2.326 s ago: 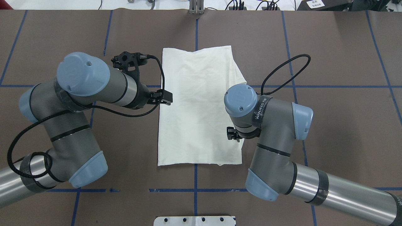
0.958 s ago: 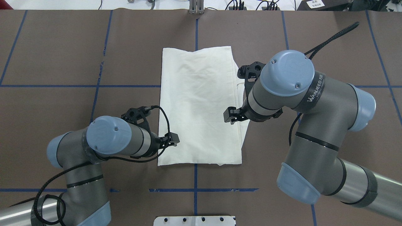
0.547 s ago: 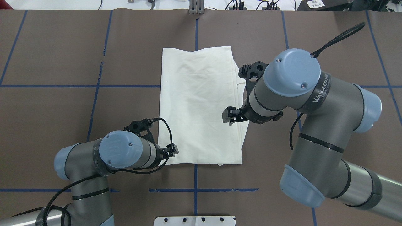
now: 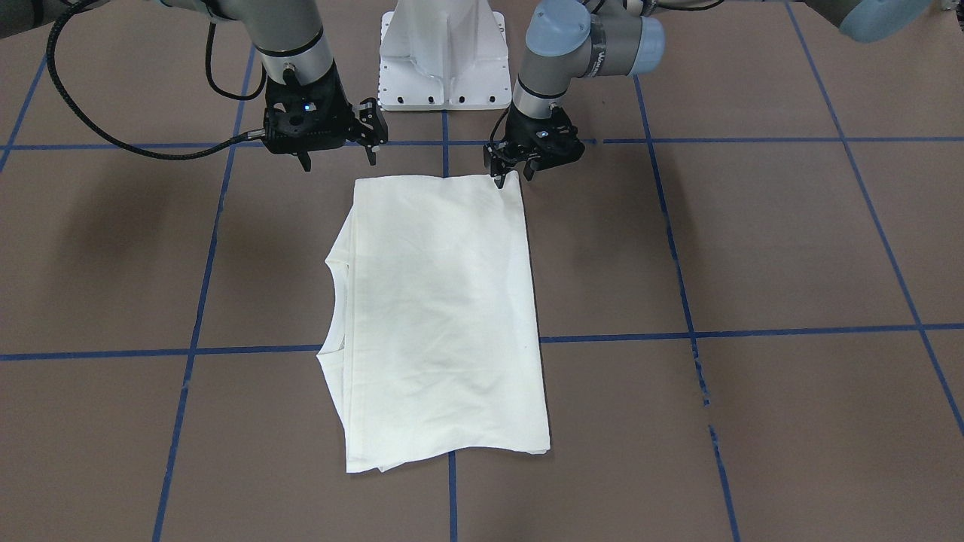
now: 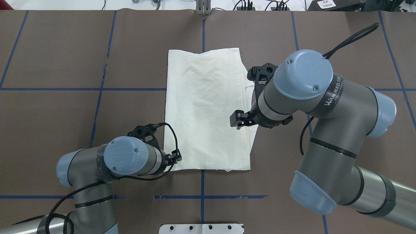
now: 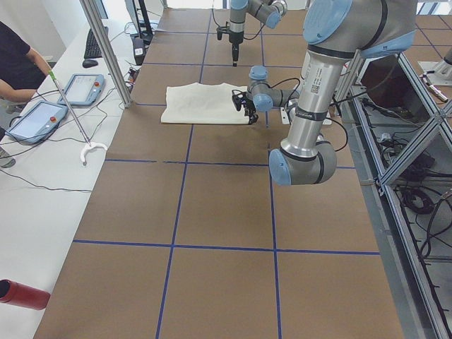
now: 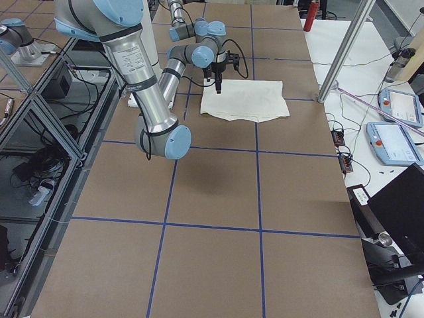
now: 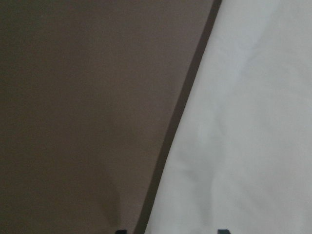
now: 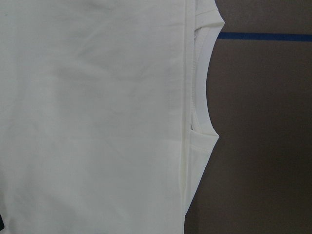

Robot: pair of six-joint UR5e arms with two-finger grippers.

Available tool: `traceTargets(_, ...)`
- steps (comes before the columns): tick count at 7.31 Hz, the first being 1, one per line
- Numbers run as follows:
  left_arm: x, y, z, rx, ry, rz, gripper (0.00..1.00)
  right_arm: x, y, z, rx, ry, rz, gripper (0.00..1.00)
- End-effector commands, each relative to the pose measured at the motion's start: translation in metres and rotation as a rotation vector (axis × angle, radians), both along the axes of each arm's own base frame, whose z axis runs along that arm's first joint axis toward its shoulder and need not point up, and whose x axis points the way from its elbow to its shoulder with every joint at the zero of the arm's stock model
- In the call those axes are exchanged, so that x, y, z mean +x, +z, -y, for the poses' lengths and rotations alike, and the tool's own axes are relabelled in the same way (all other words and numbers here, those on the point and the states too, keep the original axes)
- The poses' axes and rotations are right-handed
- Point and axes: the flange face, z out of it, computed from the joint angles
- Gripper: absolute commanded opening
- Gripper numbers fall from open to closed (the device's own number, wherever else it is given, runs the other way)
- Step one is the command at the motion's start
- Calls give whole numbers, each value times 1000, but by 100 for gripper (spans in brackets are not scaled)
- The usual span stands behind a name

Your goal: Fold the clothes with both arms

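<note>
the cream t-shirt (image 5: 204,107) lies plain side up in the middle of the table (image 5: 48,48). it is folded into a long panel running 12 to 6 o'clock in the overhead view, and the neckline (image 9: 201,78) peeks out at about 2 o'clock. the left gripper (image 4: 512,178) sits low at the 7 o'clock corner with its jaws apart. its wrist view shows the cloth's edge running between the two tips. the right gripper (image 4: 338,159) hangs raised over the 4 o'clock side, jaws spread wide, clear of the fabric.

the likeliest trouble is uneven timing. if the left closes and lifts while the right is high and off its corner, the hem probably rises on one side only and the fold goes diagonal. the left may also bite just the top layer, since several layers seem to stack at that edge. the lower ones would then stay behind and the panel would split open. set too deep, its tips could drag on the table. on the right side the layers sit staggered near the neckline, so a grab there may take only a stray flap.
</note>
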Motion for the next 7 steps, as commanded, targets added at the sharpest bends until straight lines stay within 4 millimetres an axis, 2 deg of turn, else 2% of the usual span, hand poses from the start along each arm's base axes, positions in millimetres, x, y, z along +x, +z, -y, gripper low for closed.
traceTargets(1, 0, 2, 0, -1, 1, 5, 59, 1, 0, 1, 0, 2, 1, 100)
traceTargets(6, 4, 5, -4, -3, 9, 10, 52, 1, 1, 1, -2, 2, -1, 100)
traceTargets(7, 5, 5, -5, -3, 10, 12, 46, 1, 1, 1, -3, 1, 0, 100)
